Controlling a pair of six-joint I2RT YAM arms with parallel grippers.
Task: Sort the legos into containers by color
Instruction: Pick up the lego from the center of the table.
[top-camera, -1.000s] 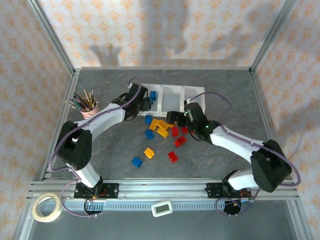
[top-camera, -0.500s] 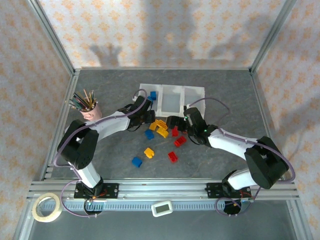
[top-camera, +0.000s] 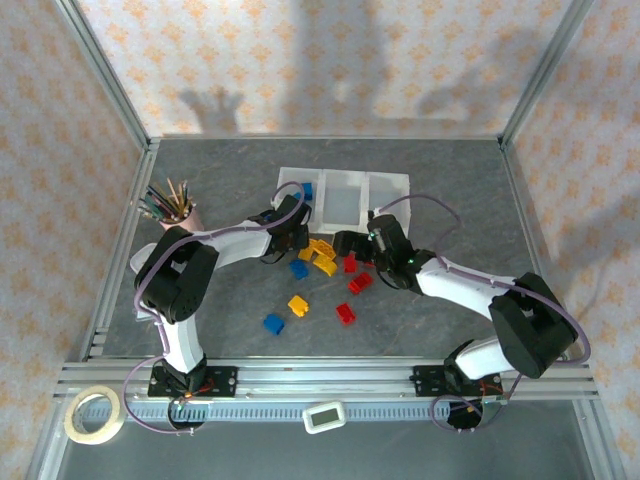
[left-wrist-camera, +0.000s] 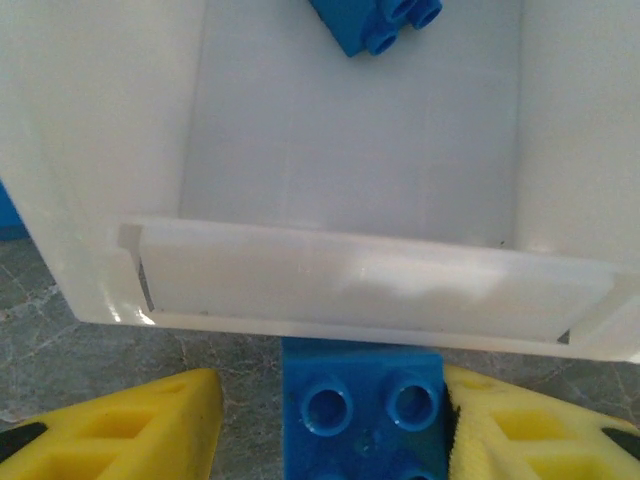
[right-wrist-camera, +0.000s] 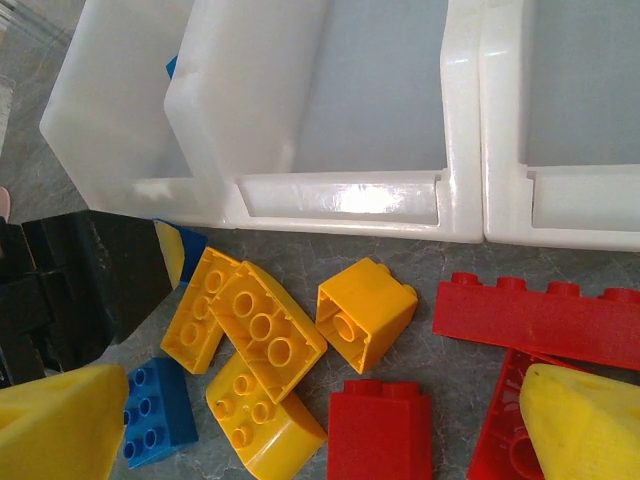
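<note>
Left end effector: fingers apart, straddling blue brick on desk, just beside tray wall.
Right end effector: wide apart, over yellow bricks and red bricks.
Tray compartment: second blue brick inside.

Pink cup: we see it holding pencils at the table's left side.
Tape roll: we see it lying flat, near left corner.
White device: we see it on the near rail.

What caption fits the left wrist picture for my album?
Left tool around a blue lego in front of a white container holding another blue lego.
</note>
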